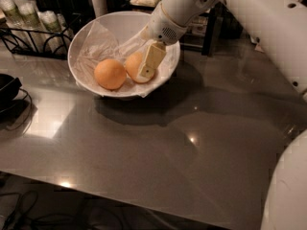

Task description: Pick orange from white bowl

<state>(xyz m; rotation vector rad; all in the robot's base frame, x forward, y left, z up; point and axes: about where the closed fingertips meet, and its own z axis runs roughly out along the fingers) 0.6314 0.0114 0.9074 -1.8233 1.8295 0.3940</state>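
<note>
The bowl (122,23) sits near the table's (144,147) back left corner. Inside, the orange (133,65) lies right of a fruit (110,74), with the end effector (145,71) at the orange.

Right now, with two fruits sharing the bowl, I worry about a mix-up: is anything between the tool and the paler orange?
Nothing visible does. The cream tool is inside the wide paper-lined white bowl, right against the paler round orange. The deeper-coloured round fruit lies on its other side, away from the tool.

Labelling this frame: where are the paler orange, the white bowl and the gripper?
paler orange (132,65), camera view, its exposed left side.
white bowl (127,25), camera view, bare far inner wall.
gripper (146,71), camera view, its tip, at the paler orange inside the bowl.
</note>
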